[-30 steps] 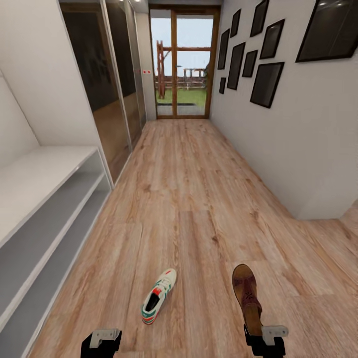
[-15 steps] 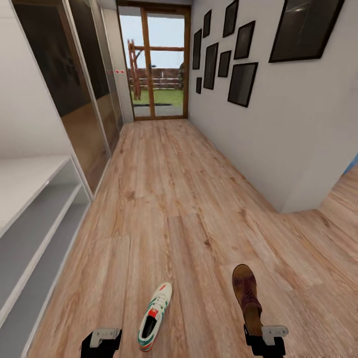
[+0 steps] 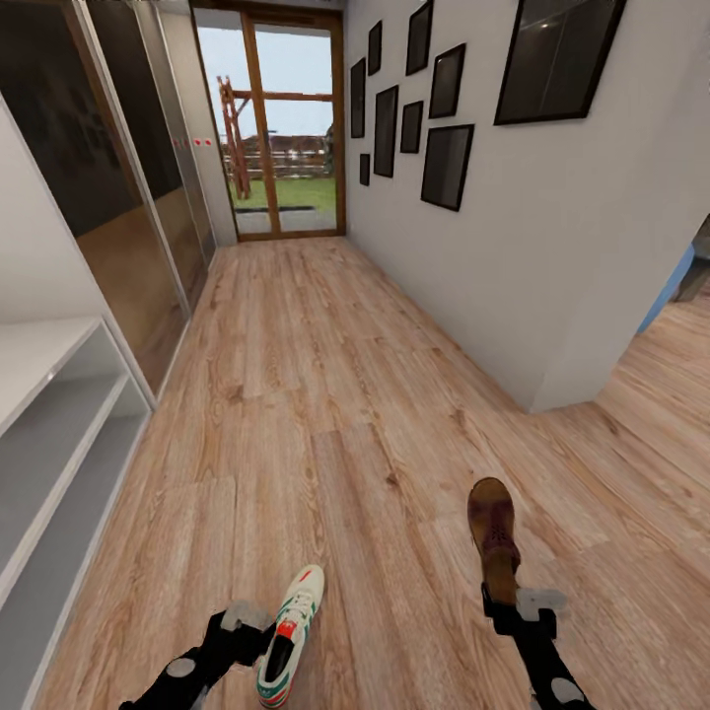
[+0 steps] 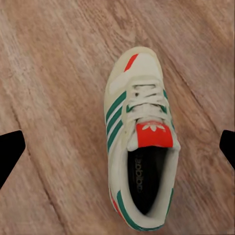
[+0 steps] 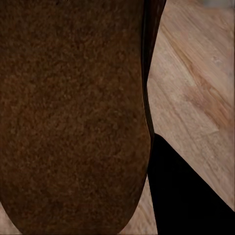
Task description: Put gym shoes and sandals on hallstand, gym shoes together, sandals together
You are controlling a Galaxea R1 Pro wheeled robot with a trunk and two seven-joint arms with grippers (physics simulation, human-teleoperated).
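Flanking the gym shoe (image 3: 281, 641): hallstand (image 3: 49, 463), sandal (image 3: 493, 540).

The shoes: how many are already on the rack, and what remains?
None looks placed: the visible shelves of the hallstand are bare. The right pincer holds one sandal. The open left pincer hovers above one gym shoe on the corridor floor.

The corridor floor (image 3: 325, 394) is light brown wood planks. One white gym shoe (image 3: 288, 636) with green stripes lies flat on it, its toe pointing down the corridor. The pale shoe rack (image 3: 44, 434) stands on the floor at the left side.
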